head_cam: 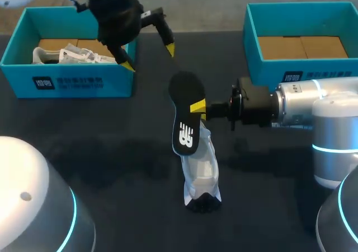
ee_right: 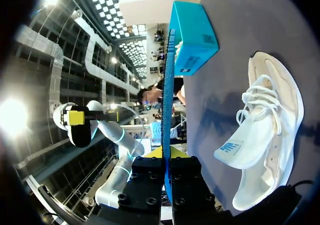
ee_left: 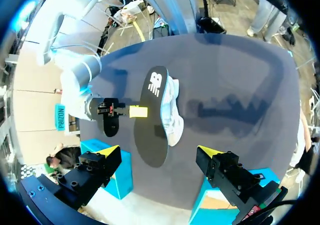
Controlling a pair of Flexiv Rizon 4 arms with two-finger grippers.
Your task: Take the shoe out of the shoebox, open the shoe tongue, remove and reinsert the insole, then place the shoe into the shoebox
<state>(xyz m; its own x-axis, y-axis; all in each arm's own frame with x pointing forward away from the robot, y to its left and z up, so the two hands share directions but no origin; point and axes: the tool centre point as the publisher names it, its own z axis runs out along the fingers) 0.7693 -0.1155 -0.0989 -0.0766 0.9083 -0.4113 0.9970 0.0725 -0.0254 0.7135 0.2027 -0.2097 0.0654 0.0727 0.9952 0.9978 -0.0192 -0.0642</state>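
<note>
Black logoed insole in right claw

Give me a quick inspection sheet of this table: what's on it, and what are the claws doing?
Surface: dark table.
Job's things: white shoe lying mid-table; black insole out of it; teal left shoebox holding another shoe; teal right shoebox, brown floor showing.
Clutter: nothing seen.
Grippers: right gripper shut on the insole; left gripper open, beside the left shoebox.
Cables: a black one on the left gripper.
Surroundings: a large hall with people and equipment.
</note>
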